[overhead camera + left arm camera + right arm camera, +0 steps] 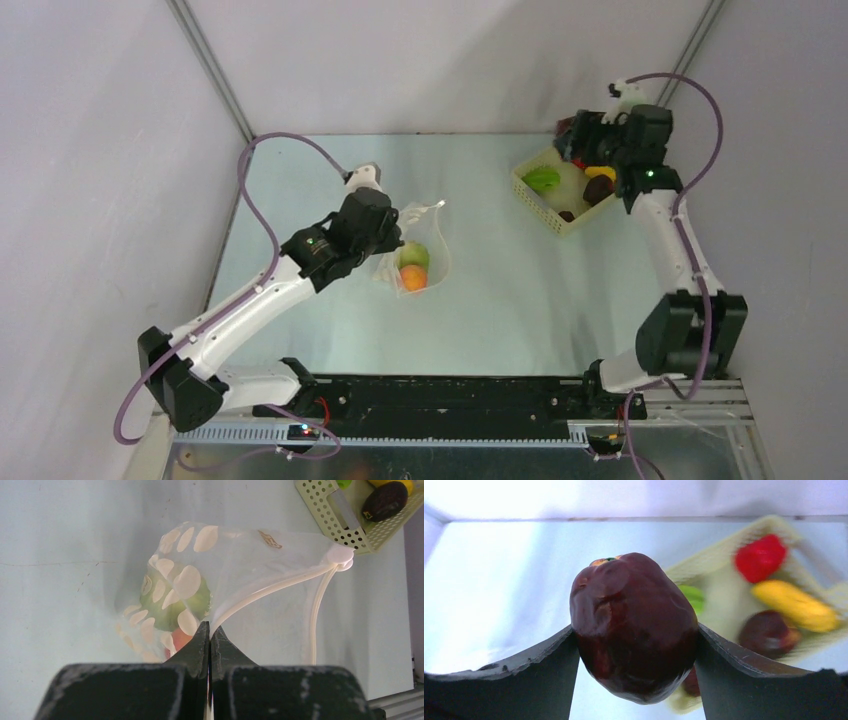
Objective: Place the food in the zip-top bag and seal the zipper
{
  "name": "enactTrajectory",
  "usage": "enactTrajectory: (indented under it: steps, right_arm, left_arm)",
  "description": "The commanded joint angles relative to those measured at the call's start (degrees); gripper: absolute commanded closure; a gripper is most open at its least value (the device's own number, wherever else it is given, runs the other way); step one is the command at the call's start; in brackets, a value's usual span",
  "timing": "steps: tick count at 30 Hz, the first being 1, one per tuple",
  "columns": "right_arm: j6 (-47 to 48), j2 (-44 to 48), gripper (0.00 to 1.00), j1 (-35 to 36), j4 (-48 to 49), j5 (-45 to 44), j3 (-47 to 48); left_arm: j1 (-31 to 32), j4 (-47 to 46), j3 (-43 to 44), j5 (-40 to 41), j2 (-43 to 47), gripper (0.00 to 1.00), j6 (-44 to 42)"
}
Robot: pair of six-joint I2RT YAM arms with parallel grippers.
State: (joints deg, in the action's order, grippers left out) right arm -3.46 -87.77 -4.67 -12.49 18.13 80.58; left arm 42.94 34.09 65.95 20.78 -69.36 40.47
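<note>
On the bench (500, 300), the left claw (209, 630) is shut tight, pinching the zipper (270, 587) of the zip-top bag (240, 550). The bag's mouth gapes, and a green fruit (415, 254) and an orange fruit (412, 279) lie inside. Farther back, the right claw (636, 645) grips a dark maroon fruit (634, 605) up by the yellow basket (535, 205), which has more food (543, 180) in it.
</note>
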Motion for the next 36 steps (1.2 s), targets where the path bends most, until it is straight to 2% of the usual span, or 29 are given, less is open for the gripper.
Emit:
enactTrajectory:
  steps: [1, 6, 10, 14, 20, 28, 32, 36]
  right_arm:
    - [-8.96, 9.40, 0.63, 10.89, -2.63, 5.11, -3.30]
    - [-18.22, 18.18, 0.62, 22.81, 0.71, 8.55, -9.07]
    - [-21.52, 21.45, 0.62, 31.23, 0.75, 10.78, -9.79]
    - [-22.03, 22.94, 0.61, 39.91, 0.58, 11.40, -11.36]
    - [-24.75, 20.90, 0.61, 49.27, 3.23, 9.31, -13.70]
    - [-25.52, 13.64, 0.56, 53.79, 3.20, 4.11, -13.82]
    - [-26.75, 11.71, 0.55, 54.35, 1.30, -2.50, -13.82]
    - [-27.09, 10.68, 0.49, 55.04, 0.13, -6.23, -13.82]
  left_arm:
    - [-0.38, -1.35, -0.99, 1.05, 4.75, 1.00, 0.30]
    - [-0.37, -2.24, -3.20, -0.70, 8.20, 1.00, 0.60]
    - [-0.37, -3.21, -5.97, -1.96, 10.61, 1.00, 1.67]
    - [-0.33, -3.32, -7.53, -2.38, 11.76, 1.00, 2.13]
    - [-0.32, -3.91, -7.73, -2.55, 11.01, 1.00, 2.50]
    - [-0.34, -4.58, -8.14, -2.79, 11.21, 1.00, 3.02]
    - [-0.36, -4.14, -7.71, -2.32, 11.58, 1.00, 3.08]
    - [-0.39, -4.73, -7.75, -1.98, 11.87, 1.00, 3.37]
